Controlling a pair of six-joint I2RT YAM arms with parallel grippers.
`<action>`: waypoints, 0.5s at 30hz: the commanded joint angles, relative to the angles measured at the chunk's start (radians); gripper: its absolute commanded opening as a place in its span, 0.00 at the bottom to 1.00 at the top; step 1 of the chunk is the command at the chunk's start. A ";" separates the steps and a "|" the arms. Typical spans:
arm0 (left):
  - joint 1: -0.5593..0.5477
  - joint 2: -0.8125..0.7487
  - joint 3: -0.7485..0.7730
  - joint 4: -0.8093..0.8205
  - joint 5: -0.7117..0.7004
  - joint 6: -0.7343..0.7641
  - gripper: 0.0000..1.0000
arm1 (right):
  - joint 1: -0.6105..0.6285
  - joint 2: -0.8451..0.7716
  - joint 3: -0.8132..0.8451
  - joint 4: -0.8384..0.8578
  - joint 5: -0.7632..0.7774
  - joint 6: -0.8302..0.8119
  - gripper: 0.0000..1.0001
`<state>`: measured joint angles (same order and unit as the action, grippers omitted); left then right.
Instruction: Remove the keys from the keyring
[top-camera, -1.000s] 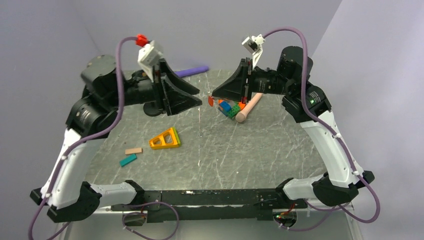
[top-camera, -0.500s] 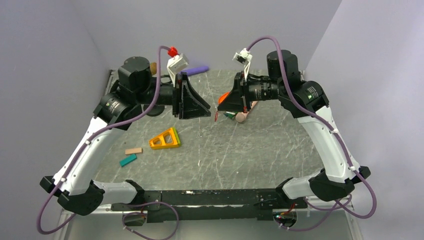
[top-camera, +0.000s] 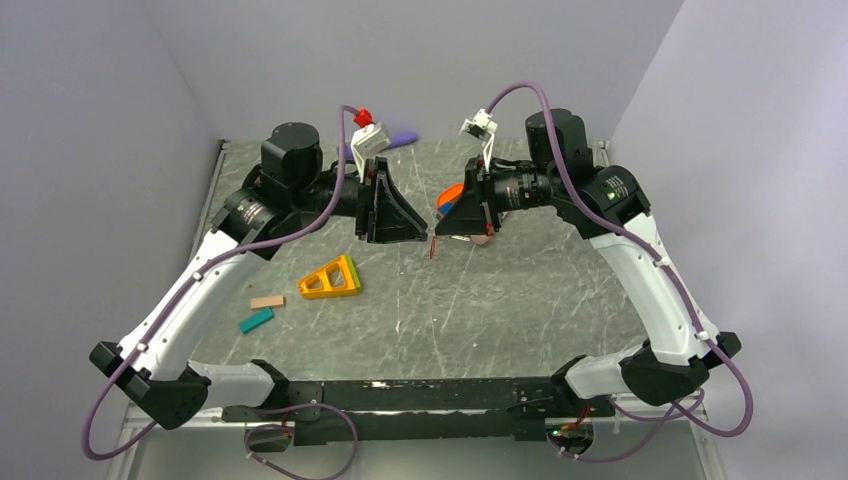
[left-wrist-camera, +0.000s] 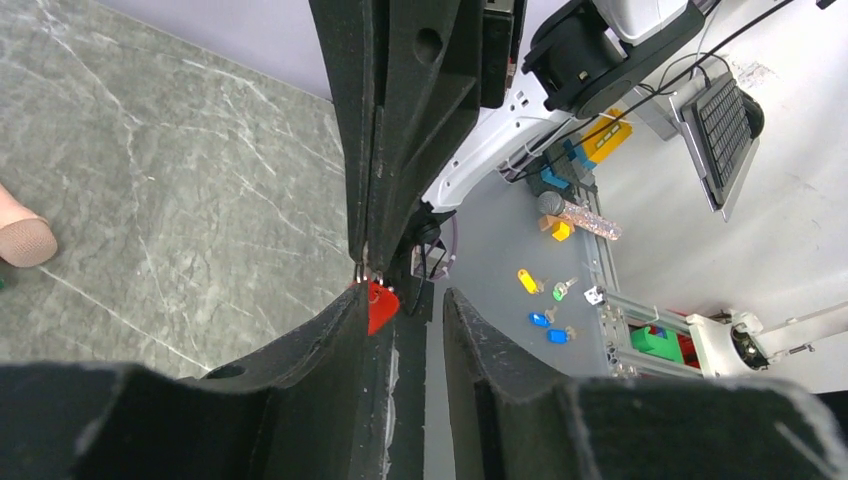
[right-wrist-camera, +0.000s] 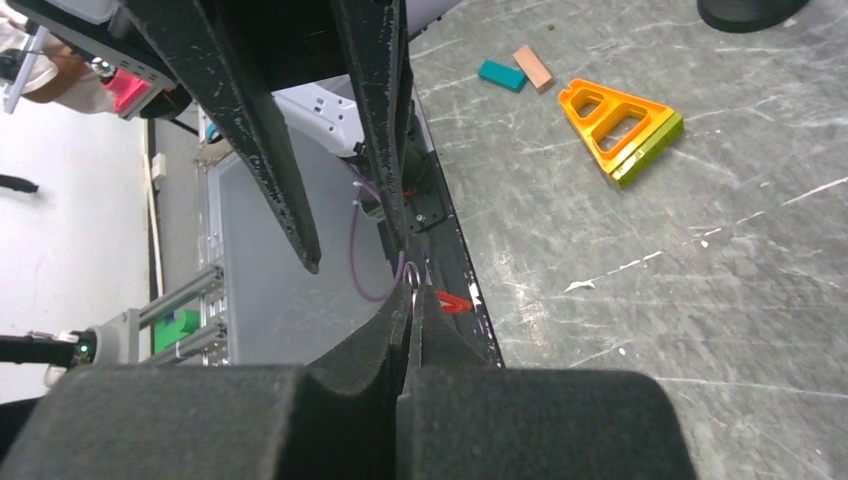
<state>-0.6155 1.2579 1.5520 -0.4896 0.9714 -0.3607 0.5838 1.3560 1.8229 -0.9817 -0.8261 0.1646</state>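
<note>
Mid-air above the grey table (top-camera: 520, 300), tip to tip: left gripper (top-camera: 424, 232) and right gripper (top-camera: 438, 231). Pinching the thin metal keyring (right-wrist-camera: 410, 272) in the right gripper, with fingers pressed flat together on it. Dangling from that ring, just below the tips and clear of the table, the keys (top-camera: 431, 249): one tiny red oval piece. Set against it, the left gripper with fingers parted, one fingertip (left-wrist-camera: 345, 310) right beside the red piece; touching or not, cannot tell. Behind the right gripper, partly hidden, an orange loop (top-camera: 450, 193) with a blue block, and a wooden peg (top-camera: 484, 238). On the table near the left arm, an orange triangle (top-camera: 331, 277), a tan block (top-camera: 267, 301) and a teal block (top-camera: 256, 320)
</note>
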 joint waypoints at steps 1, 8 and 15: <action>0.004 0.007 -0.004 0.069 0.027 0.005 0.38 | -0.001 0.001 0.009 0.042 -0.055 0.009 0.00; 0.004 0.023 -0.017 0.085 0.032 -0.007 0.35 | -0.002 0.011 0.020 0.058 -0.082 0.012 0.00; 0.005 0.038 -0.015 0.102 0.046 -0.022 0.19 | -0.003 0.007 0.015 0.093 -0.086 0.034 0.00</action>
<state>-0.6147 1.2987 1.5261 -0.4328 0.9886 -0.3748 0.5838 1.3705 1.8229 -0.9585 -0.8833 0.1761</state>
